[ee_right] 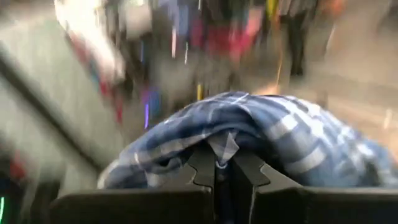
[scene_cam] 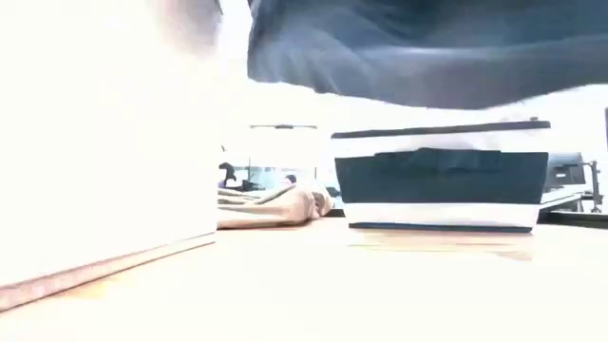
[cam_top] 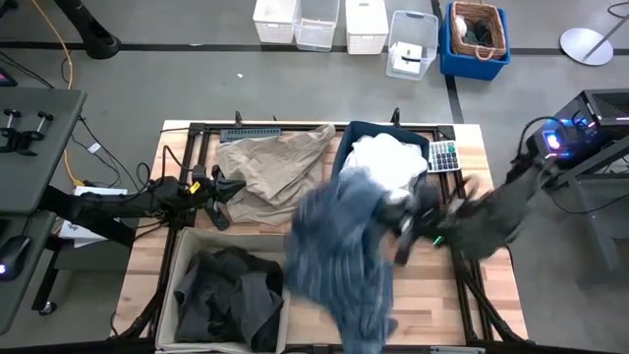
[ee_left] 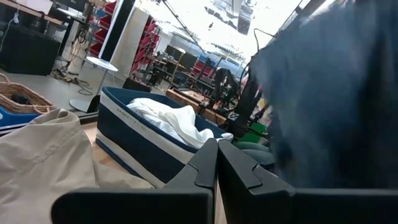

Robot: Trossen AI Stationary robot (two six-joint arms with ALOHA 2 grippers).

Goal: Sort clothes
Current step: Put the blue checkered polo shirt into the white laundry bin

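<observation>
The step in hand appears to be carrying one garment to its place: the right hand is clenched on a fold of the soft blue-and-white plaid shirt, which hangs in the air above the middle of the wooden slatted worktop, between the navy fabric bin with a white band at the far side and the pale fabric bin at the near left. Which bin the shirt belongs in cannot be read from here; the next move likely calls for bringing it over the chosen spot, lowering it so the trailing cloth clears the rim, and only then letting go. The shirt looks limp and bunched, draped over the fingers in the right wrist view, its lower part hanging loose. The white crumpled garment lies in the navy bin, the dark grey garment fills the pale bin, and the beige-khaki garment lies spread on the worktop beside the navy bin. The left hand waits near the worktop's left edge, fingers pressed together on nothing.
</observation>
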